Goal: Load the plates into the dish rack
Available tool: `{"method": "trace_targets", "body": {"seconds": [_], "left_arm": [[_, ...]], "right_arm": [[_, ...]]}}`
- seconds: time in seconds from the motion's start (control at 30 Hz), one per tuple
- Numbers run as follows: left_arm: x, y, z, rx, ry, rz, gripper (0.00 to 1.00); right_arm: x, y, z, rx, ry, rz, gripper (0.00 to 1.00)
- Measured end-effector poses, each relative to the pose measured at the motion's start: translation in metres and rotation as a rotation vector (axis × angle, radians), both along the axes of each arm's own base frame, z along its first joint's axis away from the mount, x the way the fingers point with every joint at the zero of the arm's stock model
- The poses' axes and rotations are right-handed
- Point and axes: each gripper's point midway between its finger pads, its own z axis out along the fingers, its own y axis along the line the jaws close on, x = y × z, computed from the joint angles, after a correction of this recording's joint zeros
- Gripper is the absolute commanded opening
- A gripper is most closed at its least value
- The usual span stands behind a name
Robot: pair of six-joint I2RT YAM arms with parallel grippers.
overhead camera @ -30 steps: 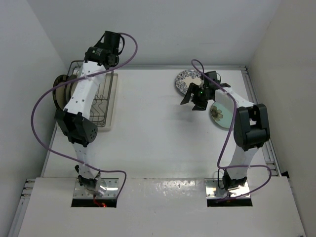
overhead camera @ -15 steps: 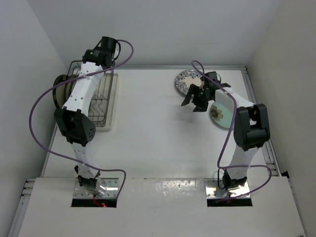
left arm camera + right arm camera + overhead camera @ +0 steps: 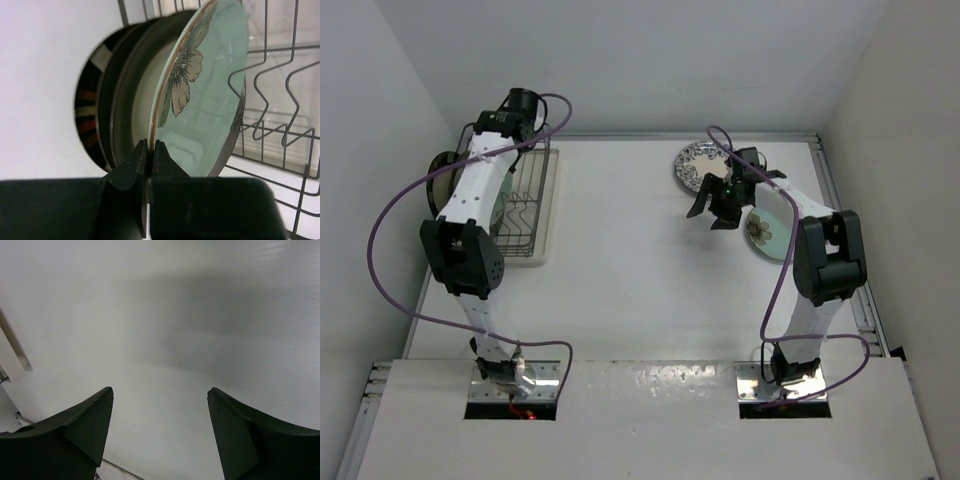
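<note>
Two plates are seen lying flat on the worktop (image 3: 640,280) in the top view: a blue-and-white plate (image 3: 692,160) at the far right and a second mint-green plate (image 3: 763,232) just near of it, partly hidden by the right arm. The right pincer (image 3: 713,208) hangs released beside them, touching neither. At the far left, the left arm (image 3: 470,190) is stretched over the dish rack (image 3: 535,215), where dark-rimmed plates stand on edge.

In the left wrist view, the left pincer (image 3: 149,150) is clenched on the lower rim of a mint-green plate (image 3: 205,100). This plate stands on edge, slightly tilted, against the rack wires. Its flowered face is turned to the right, and its back is close to a grey-rimmed plate (image 3: 125,100) and a striped plate (image 3: 86,110). Being round, it has no long axis; only the disc plane matters, and it is nearly upright.

In the right wrist view, only bare worktop is seen between the spread fingers.

The plates are judged to be glazed ceramic: stiff, rather heavy, slippery and breakable. A hold at the rim is advised, and contact with neighbouring plates should be gentle.
</note>
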Motion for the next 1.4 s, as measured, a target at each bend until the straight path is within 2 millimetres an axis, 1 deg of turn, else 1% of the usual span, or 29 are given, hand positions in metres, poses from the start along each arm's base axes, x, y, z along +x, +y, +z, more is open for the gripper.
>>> {"method": "trace_targets", "body": {"seconds": [0.17,0.23,0.3,0.33,0.37,0.43,0.5,0.53,0.57,0.63,0.7,0.77,0.83,0.87,0.9,1.0,1.07,1.1,1.13,1.2,1.27,1.3,1.37,1.4], "left_arm": [[-0.015,0.012,-0.015,-0.064,0.014,0.033,0.0],[-0.018,0.014,-0.019,-0.092,0.013,0.039,0.16],[-0.02,0.016,-0.02,-0.103,0.015,0.044,0.23],[-0.022,0.018,-0.021,-0.1,0.023,0.047,0.33],[-0.023,0.02,-0.021,-0.097,0.029,0.047,0.38],[-0.025,0.024,-0.021,-0.092,0.034,0.054,0.45],[-0.026,0.026,-0.019,-0.088,0.031,0.059,0.48],[-0.027,0.026,-0.019,-0.089,0.03,0.059,0.54],[-0.027,0.026,-0.018,-0.089,0.03,0.06,0.57],[-0.027,0.025,-0.016,-0.094,0.026,0.057,0.58],[-0.025,0.022,-0.008,-0.103,0.011,0.046,0.59],[-0.02,0.018,0.008,-0.095,-0.027,0.028,0.6],[-0.012,0.012,0.03,-0.087,-0.084,0.002,0.6],[-0.009,0.011,0.041,-0.085,-0.116,-0.008,0.6],[-0.006,0.008,0.05,-0.088,-0.142,-0.02,0.62],[0.004,-0.01,0.075,-0.12,-0.215,-0.09,0.62],[0.01,-0.025,0.085,-0.153,-0.249,-0.146,0.63],[0.012,-0.034,0.087,-0.17,-0.256,-0.175,0.63],[0.015,-0.044,0.087,-0.193,-0.257,-0.209,0.63],[0.018,-0.062,0.084,-0.228,-0.244,-0.267,0.63],[0.021,-0.081,0.076,-0.271,-0.221,-0.328,0.63],[0.023,-0.089,0.072,-0.294,-0.21,-0.355,0.63],[0.026,-0.108,0.062,-0.352,-0.178,-0.418,0.64],[0.026,-0.116,0.058,-0.38,-0.165,-0.446,0.64]], "right_arm": [[-0.004,-0.002,-0.004,-0.007,0.011,-0.003,0.76],[-0.007,-0.002,-0.007,-0.01,0.02,-0.003,0.76],[-0.008,-0.003,-0.008,-0.013,0.023,-0.004,0.76],[-0.008,-0.003,-0.008,-0.013,0.022,-0.005,0.76],[-0.008,-0.003,-0.008,-0.013,0.022,-0.005,0.76],[-0.008,-0.003,-0.008,-0.013,0.022,-0.004,0.76],[-0.008,-0.003,-0.008,-0.014,0.022,-0.004,0.77],[-0.008,-0.003,-0.008,-0.016,0.022,-0.005,0.77],[-0.008,-0.004,-0.008,-0.017,0.023,-0.007,0.77],[-0.008,-0.004,-0.008,-0.018,0.023,-0.009,0.79],[-0.006,-0.007,-0.008,-0.013,0.029,-0.029,0.8],[-0.004,-0.012,-0.008,-0.006,0.036,-0.06,0.82],[0.002,-0.027,-0.006,-0.007,0.044,-0.139,0.83],[0.005,-0.04,-0.005,-0.014,0.042,-0.193,0.83],[0.006,-0.055,-0.003,-0.023,0.042,-0.252,0.86],[-0.002,-0.113,0.001,-0.067,0.048,-0.476,0.86],[-0.017,-0.152,0.002,-0.101,0.06,-0.63,0.86],[-0.027,-0.169,0.001,-0.118,0.069,-0.702,0.86],[-0.037,-0.182,0.0,-0.134,0.074,-0.761,0.87],[-0.059,-0.201,-0.004,-0.183,0.093,-0.858,0.88],[-0.077,-0.212,-0.007,-0.227,0.11,-0.923,0.9],[-0.083,-0.216,-0.008,-0.248,0.115,-0.946,0.92],[-0.092,-0.226,-0.011,-0.283,0.12,-0.998,0.92],[-0.095,-0.23,-0.014,-0.291,0.122,-1.015,0.9]]}}
